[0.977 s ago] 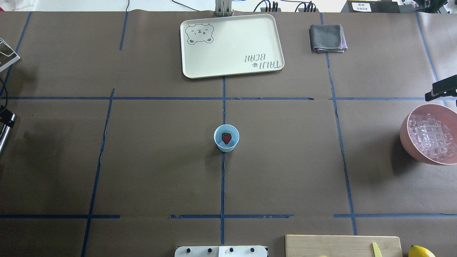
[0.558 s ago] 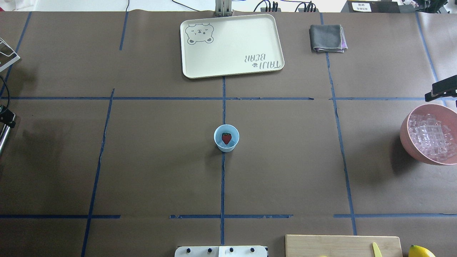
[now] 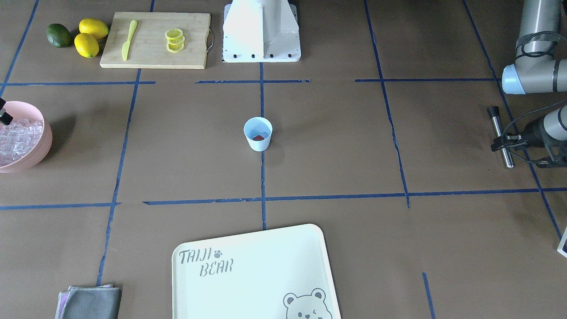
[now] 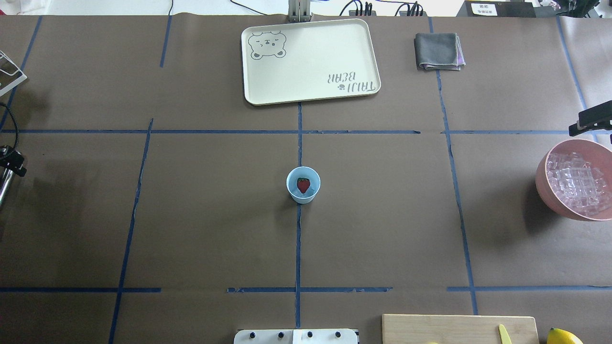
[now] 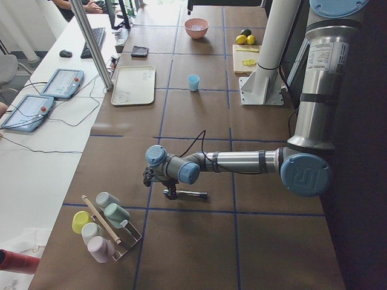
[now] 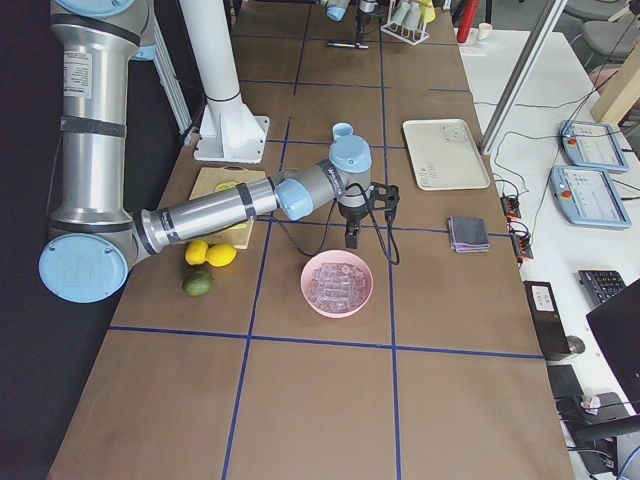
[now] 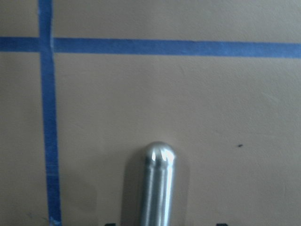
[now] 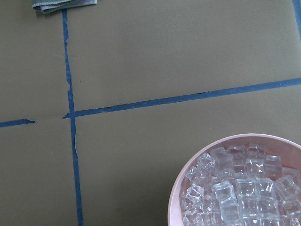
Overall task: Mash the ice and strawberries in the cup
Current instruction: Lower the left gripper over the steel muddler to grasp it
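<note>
The light-blue cup [image 4: 303, 185] [image 3: 258, 134] stands upright at the table's centre. In it a red strawberry [image 4: 303, 184] lies on pale ice [image 4: 311, 190]. Much more ice [image 8: 240, 190] fills the pink bowl [image 4: 542, 184] at the right edge. My left gripper [image 3: 502, 142] [image 5: 172, 192] is low at the far left, over a steel muddler [image 7: 158, 188] lying on the table. The wrist view shows its tips apart from the rod, so it is open. My right gripper [image 4: 590, 122] [image 6: 352, 238] hangs beside the bowl's far rim; it is open.
A cream bear tray [image 4: 311, 91] and a folded grey cloth [image 4: 438, 51] lie at the far side. Near the robot base [image 3: 261, 31] are a cutting board [image 3: 146, 55] with lemon slices [image 3: 174, 40] and a yellow knife [image 3: 127, 39], two lemons [image 3: 91, 37] and an avocado [image 3: 59, 35]. A cup rack [image 5: 103, 226] stands at the left end.
At the overhead view's left edge the left gripper's parts have shifted slightly over the muddler. The cup, strawberry, bowl and right gripper have not moved.
</note>
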`<act>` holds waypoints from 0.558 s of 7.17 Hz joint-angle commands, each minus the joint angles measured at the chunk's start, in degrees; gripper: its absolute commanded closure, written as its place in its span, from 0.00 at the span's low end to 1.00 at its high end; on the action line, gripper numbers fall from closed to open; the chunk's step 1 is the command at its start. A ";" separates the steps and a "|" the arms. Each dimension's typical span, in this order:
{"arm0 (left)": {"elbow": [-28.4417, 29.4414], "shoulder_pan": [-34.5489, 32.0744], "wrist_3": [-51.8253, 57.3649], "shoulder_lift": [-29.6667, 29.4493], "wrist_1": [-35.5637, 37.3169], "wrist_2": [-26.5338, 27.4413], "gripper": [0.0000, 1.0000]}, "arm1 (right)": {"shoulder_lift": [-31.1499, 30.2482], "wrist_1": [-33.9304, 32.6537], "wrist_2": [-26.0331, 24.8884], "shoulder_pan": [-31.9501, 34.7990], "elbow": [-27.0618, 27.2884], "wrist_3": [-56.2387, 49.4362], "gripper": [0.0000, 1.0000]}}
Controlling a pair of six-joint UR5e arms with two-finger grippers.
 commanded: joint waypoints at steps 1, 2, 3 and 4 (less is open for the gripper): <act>0.95 0.07 0.56 0.01 0.01 -0.12 0.23 | 0.00 0.00 0.00 0.00 0.00 0.03 0.00; 1.21 0.16 0.47 0.01 0.01 -0.12 0.26 | 0.00 0.00 0.00 0.00 0.00 0.03 0.00; 1.39 0.25 0.47 0.01 0.01 -0.12 0.30 | 0.00 0.00 0.00 0.00 0.00 -0.06 0.00; 1.48 0.34 0.47 0.01 0.01 -0.12 0.33 | 0.00 0.00 0.00 0.00 0.00 -0.06 0.00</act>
